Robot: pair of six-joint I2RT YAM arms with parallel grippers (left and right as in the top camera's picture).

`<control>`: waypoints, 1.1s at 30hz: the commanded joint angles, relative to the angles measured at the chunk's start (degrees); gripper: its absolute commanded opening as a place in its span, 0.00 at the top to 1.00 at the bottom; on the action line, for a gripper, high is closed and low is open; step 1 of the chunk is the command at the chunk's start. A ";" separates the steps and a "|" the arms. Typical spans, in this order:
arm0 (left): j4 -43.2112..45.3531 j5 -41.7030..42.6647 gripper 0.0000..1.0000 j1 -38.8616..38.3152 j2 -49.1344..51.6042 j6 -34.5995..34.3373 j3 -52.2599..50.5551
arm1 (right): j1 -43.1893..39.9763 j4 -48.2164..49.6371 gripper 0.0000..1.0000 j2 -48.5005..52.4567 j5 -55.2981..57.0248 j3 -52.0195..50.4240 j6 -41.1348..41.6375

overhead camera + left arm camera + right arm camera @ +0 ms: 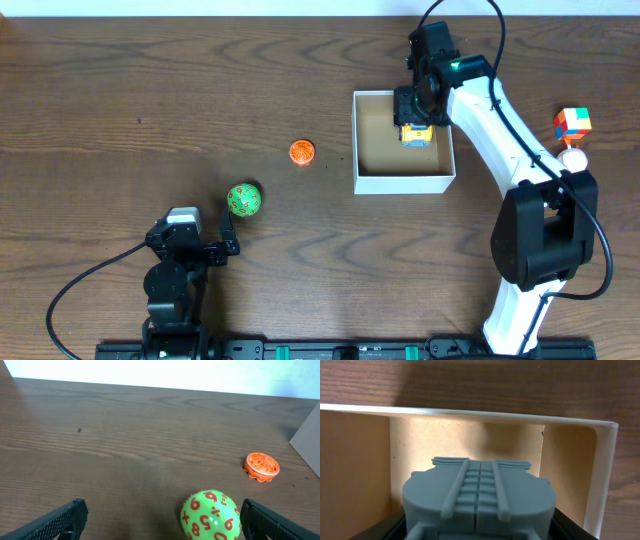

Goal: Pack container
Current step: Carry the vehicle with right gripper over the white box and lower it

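Observation:
The container (pixel 404 183), a shallow white-walled box with a brown cardboard inside (pixel 470 411), lies at the right of the middle. My right gripper (pixel 418 118) reaches down into its far right corner. It is shut on a grey-blue ribbed toy (pixel 479 495), which shows yellow and blue from above (pixel 416 134); the jaws of the right gripper (pixel 479 527) press its two sides. A green ball with red numbers (pixel 243 199) rests on the table. My left gripper (pixel 162 522) stands wide open, and the ball (pixel 211 516) lies just inside its right finger (pixel 272 520).
An orange ridged disc (pixel 302 152) lies on the table between the ball and the container, also seen in the left wrist view (pixel 261 466). At the far right a multicoloured cube (pixel 572 124) and a white ball (pixel 572 157) sit beside the right arm.

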 commanded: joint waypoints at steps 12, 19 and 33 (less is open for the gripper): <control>-1.99 -0.07 0.02 0.31 -0.09 -0.50 -0.98 | -1.97 4.22 0.45 -0.92 2.93 -3.67 0.26; -1.99 -0.07 0.02 0.31 -0.09 -0.50 -0.98 | -2.10 4.74 0.41 -0.92 2.89 -3.72 -1.27; -1.99 -0.07 0.02 0.31 -0.09 -0.50 -0.98 | -2.08 4.57 0.34 -0.92 2.73 -3.72 -1.27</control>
